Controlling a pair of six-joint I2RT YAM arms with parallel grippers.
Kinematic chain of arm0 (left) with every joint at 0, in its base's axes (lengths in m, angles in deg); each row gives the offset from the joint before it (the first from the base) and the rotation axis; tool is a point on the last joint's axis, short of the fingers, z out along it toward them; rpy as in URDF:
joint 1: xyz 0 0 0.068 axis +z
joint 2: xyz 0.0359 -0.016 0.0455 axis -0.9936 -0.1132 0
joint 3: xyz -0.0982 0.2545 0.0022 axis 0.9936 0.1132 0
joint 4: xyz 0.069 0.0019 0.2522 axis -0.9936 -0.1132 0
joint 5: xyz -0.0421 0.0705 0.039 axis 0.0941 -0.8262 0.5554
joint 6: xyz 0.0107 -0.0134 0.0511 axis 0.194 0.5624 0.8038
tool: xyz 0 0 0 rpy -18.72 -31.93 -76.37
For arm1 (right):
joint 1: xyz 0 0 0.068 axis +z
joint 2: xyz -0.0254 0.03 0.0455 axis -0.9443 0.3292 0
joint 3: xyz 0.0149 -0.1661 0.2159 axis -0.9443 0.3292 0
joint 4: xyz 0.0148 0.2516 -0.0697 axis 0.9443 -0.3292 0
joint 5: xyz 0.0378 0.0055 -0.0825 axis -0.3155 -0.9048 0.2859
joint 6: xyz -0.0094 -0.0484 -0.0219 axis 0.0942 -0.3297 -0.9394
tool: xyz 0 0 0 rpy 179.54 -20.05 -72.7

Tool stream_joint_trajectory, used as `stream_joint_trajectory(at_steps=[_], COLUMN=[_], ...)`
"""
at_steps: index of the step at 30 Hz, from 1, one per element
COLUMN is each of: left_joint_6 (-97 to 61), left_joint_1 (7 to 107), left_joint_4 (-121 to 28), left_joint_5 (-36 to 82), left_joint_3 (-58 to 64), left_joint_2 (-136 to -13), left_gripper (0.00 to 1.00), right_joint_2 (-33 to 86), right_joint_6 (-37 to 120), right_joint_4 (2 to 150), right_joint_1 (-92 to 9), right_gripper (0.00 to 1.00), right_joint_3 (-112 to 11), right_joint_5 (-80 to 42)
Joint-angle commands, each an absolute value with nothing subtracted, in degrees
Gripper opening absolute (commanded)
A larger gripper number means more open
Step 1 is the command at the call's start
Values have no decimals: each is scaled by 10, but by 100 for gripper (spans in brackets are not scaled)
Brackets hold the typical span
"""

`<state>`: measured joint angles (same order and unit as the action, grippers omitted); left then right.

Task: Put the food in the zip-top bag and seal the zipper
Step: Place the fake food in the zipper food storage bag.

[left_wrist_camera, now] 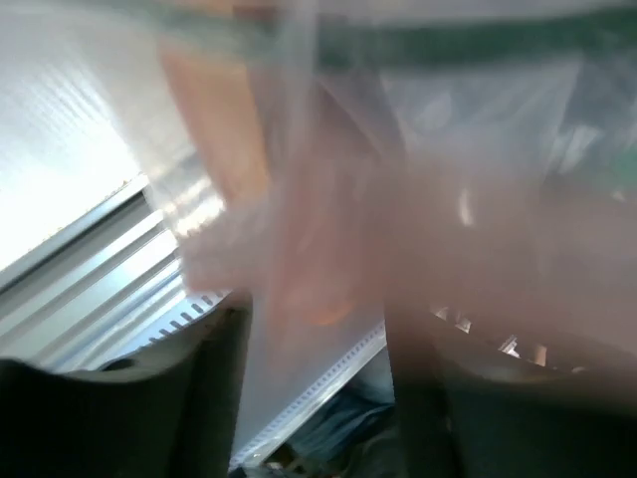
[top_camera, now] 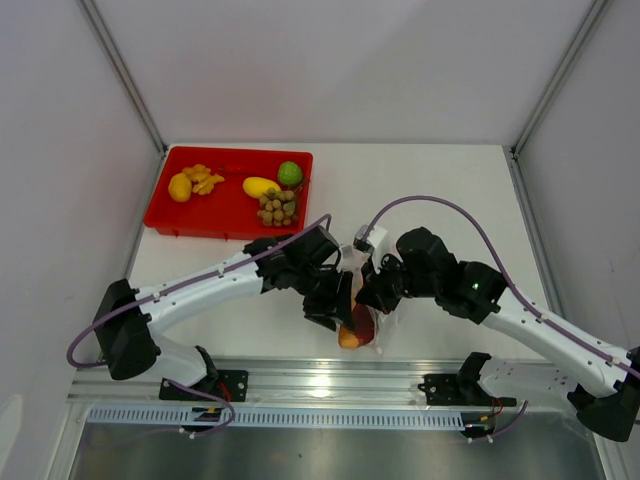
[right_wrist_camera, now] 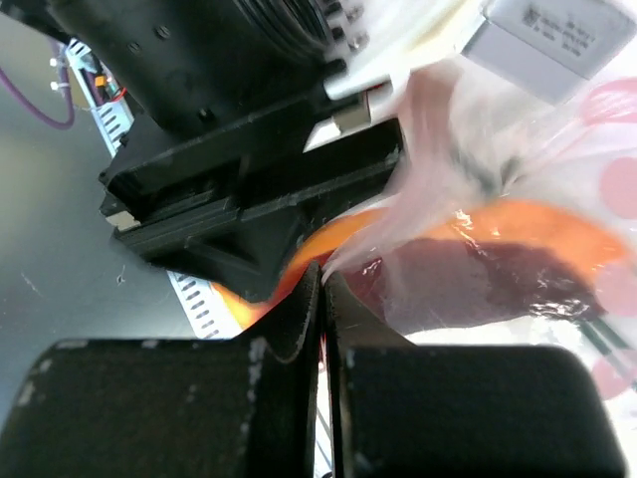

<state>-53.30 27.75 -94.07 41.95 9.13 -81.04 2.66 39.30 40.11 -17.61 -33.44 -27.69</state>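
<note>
From above, the red tray (top_camera: 170, 215) at the tabletop's (top_camera: 440, 190) far left holds lemon (top_camera: 180, 187), mango (top_camera: 260, 186) and lime (top_camera: 290, 173); neither wrist view shows it. My left fingers (left_wrist_camera: 119, 398) stand apart, blurred film between them. The clear bag (top_camera: 366, 318), an orange piece (right_wrist_camera: 518, 224) inside, sits near the front edge. My right fingers (right_wrist_camera: 199, 398) pinch its edge, both arms bent inward.

Right gripper (right_wrist_camera: 320, 299): at the bottom middle; its two black fingers were squeezed tight together on the bag's edge.
Zip-top bag (right_wrist_camera: 448, 169): clear and crinkly, on the right, with pink spots.
Orange food (right_wrist_camera: 518, 224): inside the bag, middle right.
Dark red piece (right_wrist_camera: 478, 274): inside the bag, just under the orange food.
Left arm (right_wrist_camera: 249, 189): a big black block, upper left, right beside the bag.
Grey box (right_wrist_camera: 547, 35): top right corner.
</note>
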Motion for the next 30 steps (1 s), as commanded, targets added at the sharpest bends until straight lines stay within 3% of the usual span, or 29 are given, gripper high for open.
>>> stream_joint_trajectory(at_steps=[1, 4, 7, 10, 14, 20, 30], left_joint_6=[-538, -542, -551, -563, -570, -600, -595], left_joint_1=[284, 280, 275, 252, 230, 229, 224], left_joint_4=[-932, -927, -898, -878, -895, -881, -809], left_joint_5=[388, 321, 298, 233, 129, 112, 128], left_joint_3=[76, 89, 116, 147, 175, 231, 224], left_joint_2=[-770, -707, -650, -583, -510, -487, -591], left_gripper=[60, 75, 79, 90, 91, 90, 68], right_joint_2=[15, 22, 33, 47, 62, 68, 62], right_joint_6=[405, 423, 449, 483, 520, 536, 550], right_joint_4=[410, 409, 410, 402, 389, 376, 378], right_joint_1=[-172, -172, -173, -180, -218, -273, -279], right_gripper=[0, 0, 0, 0, 0, 0, 0], right_joint_3=[-338, -340, -350, -372, -401, -448, -448], right_joint_5=[-262, -249, -243, -234, -253, -306, -331])
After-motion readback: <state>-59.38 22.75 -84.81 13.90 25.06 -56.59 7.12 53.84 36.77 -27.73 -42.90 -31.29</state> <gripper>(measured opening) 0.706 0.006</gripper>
